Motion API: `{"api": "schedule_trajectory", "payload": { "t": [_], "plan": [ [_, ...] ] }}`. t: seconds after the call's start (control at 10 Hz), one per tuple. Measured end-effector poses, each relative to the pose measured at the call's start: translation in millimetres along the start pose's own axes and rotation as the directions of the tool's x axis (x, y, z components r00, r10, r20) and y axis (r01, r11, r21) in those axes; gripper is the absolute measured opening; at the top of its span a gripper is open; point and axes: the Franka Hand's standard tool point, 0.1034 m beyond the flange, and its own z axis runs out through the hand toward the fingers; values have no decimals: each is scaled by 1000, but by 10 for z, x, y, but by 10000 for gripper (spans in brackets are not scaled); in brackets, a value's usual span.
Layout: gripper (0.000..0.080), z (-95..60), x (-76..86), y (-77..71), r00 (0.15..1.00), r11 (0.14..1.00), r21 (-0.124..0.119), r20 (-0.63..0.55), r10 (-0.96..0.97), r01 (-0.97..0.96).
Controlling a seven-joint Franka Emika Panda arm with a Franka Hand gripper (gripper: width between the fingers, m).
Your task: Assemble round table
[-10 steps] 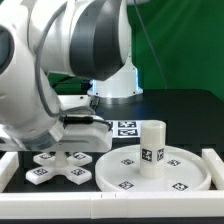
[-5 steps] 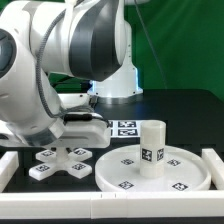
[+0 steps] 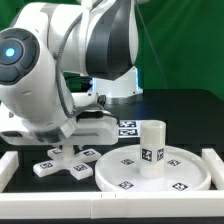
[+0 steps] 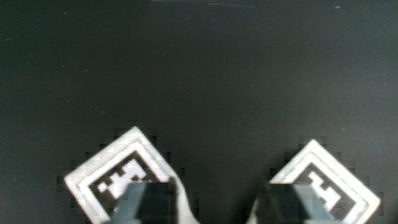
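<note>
Below, white cross-shaped base [image 3: 72,168], rimmed round disc [image 3: 190,171]

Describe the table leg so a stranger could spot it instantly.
Find the large white round disc at the exterior view's right. The leg stands upright on it, a short white cylinder with a square tag on its side. The cross-shaped base beside the disc lies flat; only the leg stands on the disc.
</note>
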Motion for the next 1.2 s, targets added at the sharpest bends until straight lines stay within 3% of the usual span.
{"api": "schedule_trajectory", "payload": {
  "t": [0.1,0.3,0.4,0.5,0.6,0.7,1.2],
  "plan": [
    [275,3,-1,1,1000,1000,0,1,0,0],
    [607,-101,-39,-12,996,1000,12,88,-1,0],
    [607,-202,43,6,996,1000,9,87,-1,0],
    [637,-223,2,16,990,1000,15,139,1,-3],
    [646,-183,-33,13,969,1000,24,246,1,-7],
    [646,-160,34,14,953,1000,21,304,3,-10],
    [649,-107,96,16,945,1000,14,328,14,-20]
  ]
}}
